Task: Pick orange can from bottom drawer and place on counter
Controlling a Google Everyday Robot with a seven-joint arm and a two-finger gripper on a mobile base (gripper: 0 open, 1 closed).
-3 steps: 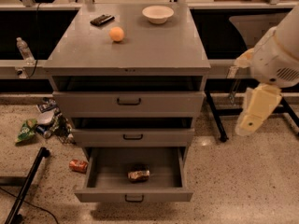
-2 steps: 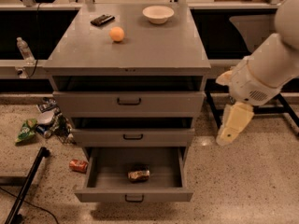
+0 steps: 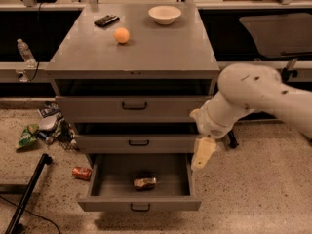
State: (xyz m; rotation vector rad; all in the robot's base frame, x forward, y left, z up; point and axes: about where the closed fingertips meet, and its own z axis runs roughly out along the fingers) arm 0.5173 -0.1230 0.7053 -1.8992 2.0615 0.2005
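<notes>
The orange can [image 3: 145, 182] lies on its side inside the open bottom drawer [image 3: 139, 204], near the middle of its floor. My gripper [image 3: 202, 155] hangs from the white arm at the drawer's right side, above and to the right of the can, apart from it and holding nothing. The counter [image 3: 146, 48] is the flat grey top of the cabinet above.
On the counter are a round orange ball [image 3: 122, 35], a white bowl [image 3: 165, 14] and a dark flat object [image 3: 106, 20]. A brighter red-orange can [image 3: 81, 173] and litter [image 3: 44, 129] lie on the floor at left. The two upper drawers stand slightly open.
The arm has swung left and down, bringing the gripper from the right of the cabinet to the right edge of the open bottom drawer.
</notes>
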